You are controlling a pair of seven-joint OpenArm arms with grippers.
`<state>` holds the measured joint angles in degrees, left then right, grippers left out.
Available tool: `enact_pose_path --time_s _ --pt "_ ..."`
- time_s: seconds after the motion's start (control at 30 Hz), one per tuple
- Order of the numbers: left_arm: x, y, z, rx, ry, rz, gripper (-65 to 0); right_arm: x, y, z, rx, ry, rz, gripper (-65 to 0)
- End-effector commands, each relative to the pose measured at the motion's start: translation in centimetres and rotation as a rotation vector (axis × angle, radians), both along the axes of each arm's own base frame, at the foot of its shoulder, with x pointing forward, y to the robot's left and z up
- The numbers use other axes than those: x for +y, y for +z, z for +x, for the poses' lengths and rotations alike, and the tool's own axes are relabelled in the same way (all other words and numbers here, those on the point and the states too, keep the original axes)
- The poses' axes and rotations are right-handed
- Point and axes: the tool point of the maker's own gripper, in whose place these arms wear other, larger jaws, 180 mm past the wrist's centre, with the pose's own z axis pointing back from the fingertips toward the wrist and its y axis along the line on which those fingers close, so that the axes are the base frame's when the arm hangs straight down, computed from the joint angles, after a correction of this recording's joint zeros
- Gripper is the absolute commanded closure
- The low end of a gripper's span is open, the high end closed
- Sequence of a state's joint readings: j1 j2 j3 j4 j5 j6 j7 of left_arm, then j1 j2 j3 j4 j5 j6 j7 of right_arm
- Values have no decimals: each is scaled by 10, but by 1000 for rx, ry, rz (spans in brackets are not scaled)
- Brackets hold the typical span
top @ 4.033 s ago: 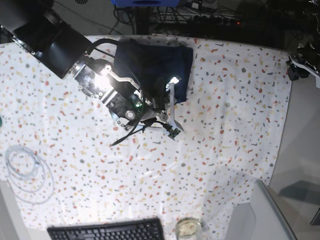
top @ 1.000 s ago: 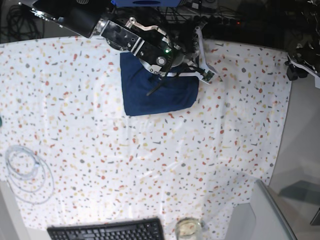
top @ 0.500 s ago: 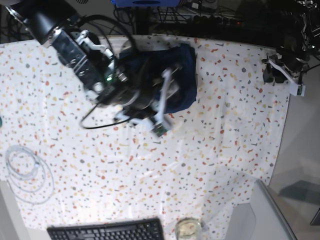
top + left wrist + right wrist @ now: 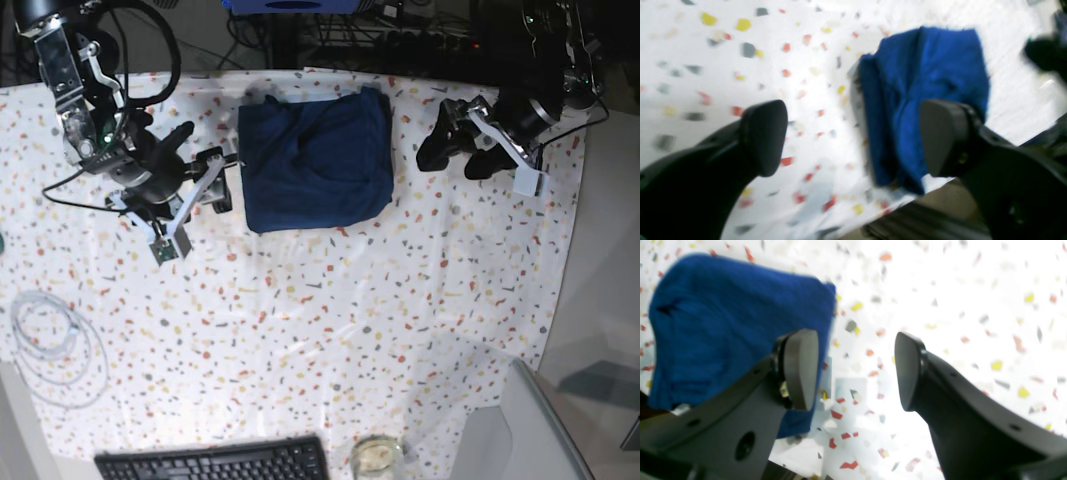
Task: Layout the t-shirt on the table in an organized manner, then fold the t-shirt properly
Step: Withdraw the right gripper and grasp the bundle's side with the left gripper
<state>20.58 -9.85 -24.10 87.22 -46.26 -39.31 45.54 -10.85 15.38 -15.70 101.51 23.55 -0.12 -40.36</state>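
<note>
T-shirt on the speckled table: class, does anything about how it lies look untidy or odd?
The t-shirt lies on the table as a compact, roughly square bundle, but not crisply: creases cross its middle, a bump lifts its top left corner, and its lower edge bulges. Both grippers stand open beside it, apart from the cloth.

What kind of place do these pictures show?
Probably a robotics lab or workshop bench: a speckled table holding a keyboard, loose cable coil, and tangled wiring behind.
</note>
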Motion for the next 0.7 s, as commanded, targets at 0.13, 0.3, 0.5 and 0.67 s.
enact_pose_path --time_s 0.13,0.3,0.5,0.67 --pt "-35 -8 8 7 -71 -77 -592 -3 9 8 -44 2 -2 -336" --pt "-62 -19 10 40 -139 -114 -592 -4 9 8 -44 2 -4 -336" --pt "-78 -46 8 120 -153 -161 -592 -9 0 6 -17 -9 -17 -336" --pt "-101 -56 3 124 -166 -206 -592 -11 -3 5 -8 -14 -20 -335"
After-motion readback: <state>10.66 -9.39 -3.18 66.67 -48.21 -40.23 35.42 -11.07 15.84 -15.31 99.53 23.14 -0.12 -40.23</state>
